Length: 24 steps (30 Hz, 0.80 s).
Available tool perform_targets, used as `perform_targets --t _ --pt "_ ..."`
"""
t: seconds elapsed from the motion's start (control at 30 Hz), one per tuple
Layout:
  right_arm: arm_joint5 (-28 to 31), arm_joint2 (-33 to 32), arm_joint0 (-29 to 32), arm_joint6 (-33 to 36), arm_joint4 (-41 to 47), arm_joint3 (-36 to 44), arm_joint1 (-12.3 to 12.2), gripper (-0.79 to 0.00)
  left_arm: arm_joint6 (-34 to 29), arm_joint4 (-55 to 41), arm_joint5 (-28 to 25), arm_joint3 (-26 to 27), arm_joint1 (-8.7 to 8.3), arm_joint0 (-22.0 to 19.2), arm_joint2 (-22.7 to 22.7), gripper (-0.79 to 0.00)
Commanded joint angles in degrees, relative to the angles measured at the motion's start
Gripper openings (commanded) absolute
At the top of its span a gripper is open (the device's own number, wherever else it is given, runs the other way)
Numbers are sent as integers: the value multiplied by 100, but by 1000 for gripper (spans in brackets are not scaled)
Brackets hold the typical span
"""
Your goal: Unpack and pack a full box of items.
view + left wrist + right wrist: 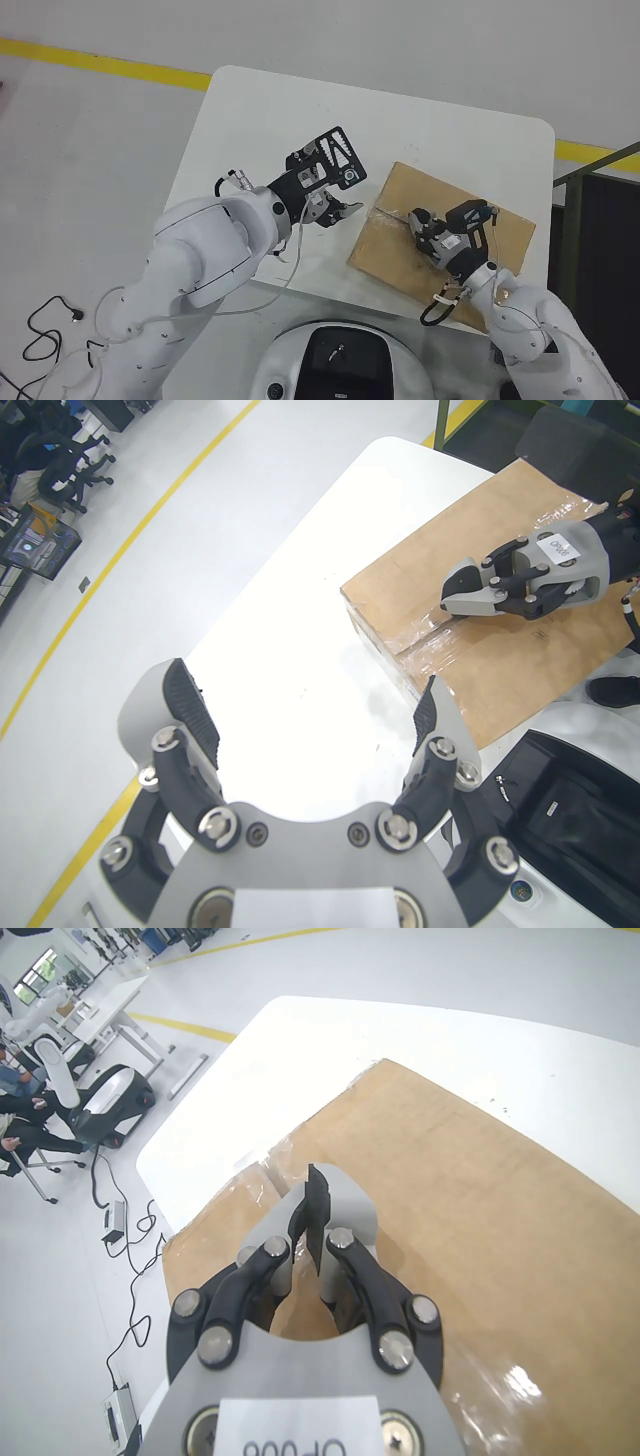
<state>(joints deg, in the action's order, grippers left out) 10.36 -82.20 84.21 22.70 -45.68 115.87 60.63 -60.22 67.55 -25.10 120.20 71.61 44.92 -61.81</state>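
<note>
A closed cardboard box (390, 235) lies on the right half of the white table (260, 130), its top seam sealed with clear tape (430, 640). My right gripper (415, 217) rests low on the box top (475, 1208), shut, with its tips at the taped seam (270, 1163) near the box's left end. From the left wrist view the right gripper (445, 605) shows its fingers pressed together on the tape. My left gripper (345, 210) hovers just left of the box (500, 660), open, with nothing between its fingers (190, 695).
The table's left and far parts are bare white surface. A dark metal frame (600, 170) stands off the table's right edge. A yellow line (100, 62) runs across the grey floor beyond the table.
</note>
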Motion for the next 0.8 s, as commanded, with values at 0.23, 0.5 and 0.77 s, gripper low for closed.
perform_targets --t 0.23,0.5,0.77 --pt "-24 -564 499 125 231 264 -34 -785 0 0 0 0 0 0 0 0" --pt "-57 -940 833 212 224 264 -52 -785 0 0 0 0 0 0 0 0" --pt "-27 -1256 1112 199 187 355 -61 -785 0 0 0 0 0 0 0 0"
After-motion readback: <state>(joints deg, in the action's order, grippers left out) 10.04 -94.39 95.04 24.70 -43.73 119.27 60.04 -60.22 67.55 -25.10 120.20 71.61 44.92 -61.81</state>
